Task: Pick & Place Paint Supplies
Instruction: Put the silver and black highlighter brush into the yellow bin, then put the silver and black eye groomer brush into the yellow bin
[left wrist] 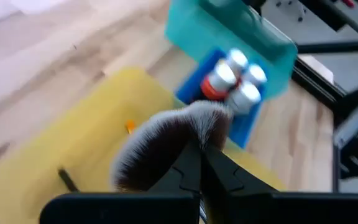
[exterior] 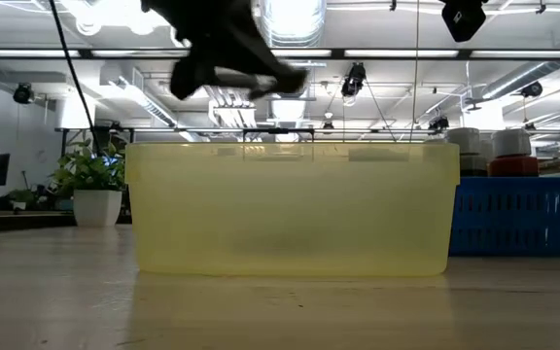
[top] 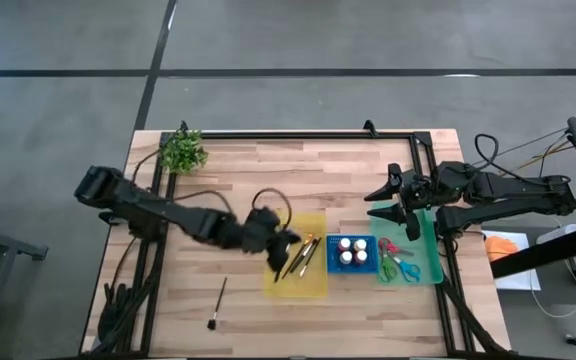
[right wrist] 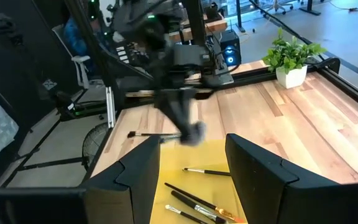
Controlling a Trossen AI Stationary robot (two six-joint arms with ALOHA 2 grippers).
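Observation:
My left gripper hangs over the left part of the yellow tray, shut on a black fan-shaped brush with pale tips. Several thin paintbrushes lie in that tray, and one more brush lies on the bare table near the front edge. Small bottles stand in the blue tray. Scissors lie in the green tray. My right gripper waits open above the green tray's far end, holding nothing. My left gripper pinches the fan brush between its two fingertips just behind the base of the bristles. The handle is hidden under the gripper. The fingers slant down from the table's left, and the fan sticks out beyond them, lifted clear above the yellow tray.
A potted plant stands at the far left corner. A black frame rail runs along the far edge and down both sides. In the low view the yellow tray's wall fills the middle, with the blue tray to its right.

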